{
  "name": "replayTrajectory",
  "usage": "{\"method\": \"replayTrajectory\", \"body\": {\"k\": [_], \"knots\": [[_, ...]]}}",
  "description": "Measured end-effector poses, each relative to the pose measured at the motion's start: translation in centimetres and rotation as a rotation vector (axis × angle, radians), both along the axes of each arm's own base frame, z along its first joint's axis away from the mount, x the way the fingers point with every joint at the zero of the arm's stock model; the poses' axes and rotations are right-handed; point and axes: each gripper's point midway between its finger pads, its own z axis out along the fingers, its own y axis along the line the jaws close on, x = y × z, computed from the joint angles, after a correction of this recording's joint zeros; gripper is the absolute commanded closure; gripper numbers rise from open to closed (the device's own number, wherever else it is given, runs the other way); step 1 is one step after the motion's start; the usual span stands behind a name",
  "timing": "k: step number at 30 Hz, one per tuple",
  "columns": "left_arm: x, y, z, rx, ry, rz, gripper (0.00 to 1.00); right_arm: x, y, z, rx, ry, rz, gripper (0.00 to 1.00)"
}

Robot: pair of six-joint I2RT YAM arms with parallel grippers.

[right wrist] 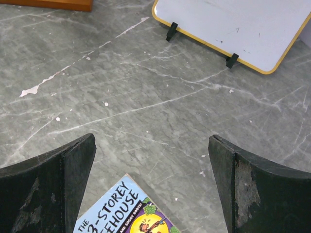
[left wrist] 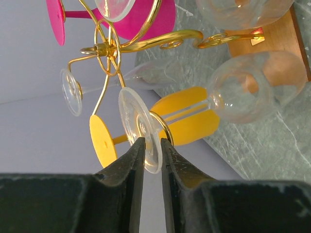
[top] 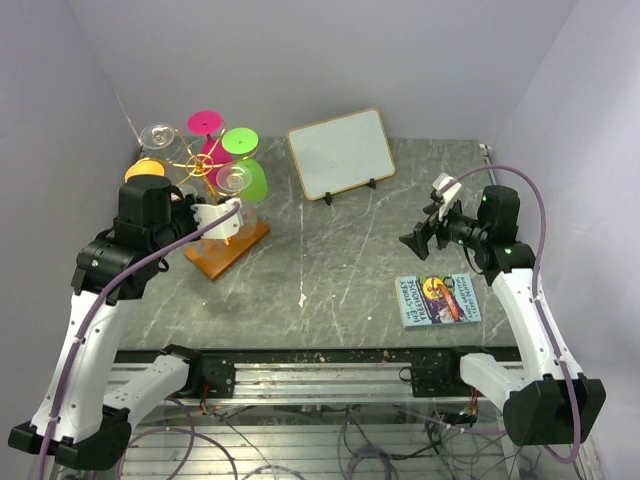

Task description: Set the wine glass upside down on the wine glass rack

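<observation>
- Grey marble tabletop (top: 340,270): wine glass (left wrist: 136,116) hangs inverted on wine glass rack (left wrist: 104,48).
- Left gripper (left wrist: 151,141) fingers straddle its foot; grip cannot be determined.
- Right gripper (right wrist: 151,141) spread wide, holding nothing.

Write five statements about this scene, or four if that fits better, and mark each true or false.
1. The right gripper is open above the table. True.
2. The book lies under the rack. False: the book lies apart from the wine glass rack, on the table's right side.
3. The fingers of the left gripper stand either side of the clear wine glass foot. True.
4. Only clear glasses hang on the rack. False: a pink glass, a green glass and an orange glass hang there too.
</observation>
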Motion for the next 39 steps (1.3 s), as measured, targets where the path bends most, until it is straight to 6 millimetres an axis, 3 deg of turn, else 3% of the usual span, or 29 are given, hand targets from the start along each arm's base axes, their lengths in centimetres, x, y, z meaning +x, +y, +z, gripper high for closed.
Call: {"method": "replayTrajectory", "body": {"k": [18, 39], "knots": [[0.1, -0.03, 0.3, 0.011, -0.039, -0.017, 0.58, 0.05, -0.07, 0.01, -0.005, -0.005, 0.001, 0.0], [-0.53, 0.19, 0.98, 0.021, -0.046, -0.024, 0.59, 0.12, -0.11, -0.11, -0.009, -0.004, 0.001, 0.0]]}}
